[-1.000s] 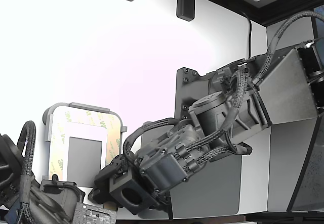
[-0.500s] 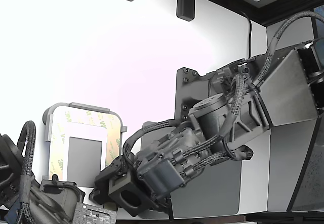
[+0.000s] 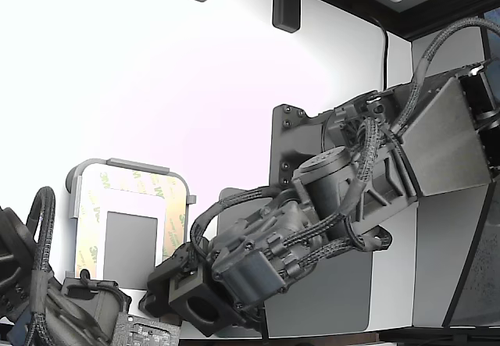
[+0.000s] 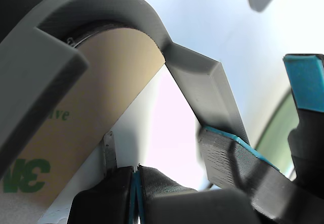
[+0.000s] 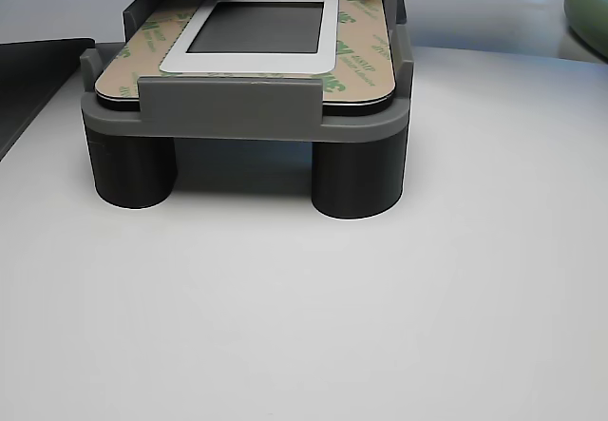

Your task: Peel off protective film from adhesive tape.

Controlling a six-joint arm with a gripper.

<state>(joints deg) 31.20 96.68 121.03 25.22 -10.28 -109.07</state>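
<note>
Cradling film-covered plate (image 5: 247,55), grey fixture (image 5: 242,117), black cables (image 3: 234,201)

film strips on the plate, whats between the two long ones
In the other view, a white border framing a small grey rectangle lies between the two long film strips.

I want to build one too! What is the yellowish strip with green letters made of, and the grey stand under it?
The film looks like thin waxy paper: flat, matte tan, printed with green logos, though it could be plastic-coated. The stand looks like hard matte plastic, maybe 3D-printed: dull grey, with blocky walls and round legs.
</note>
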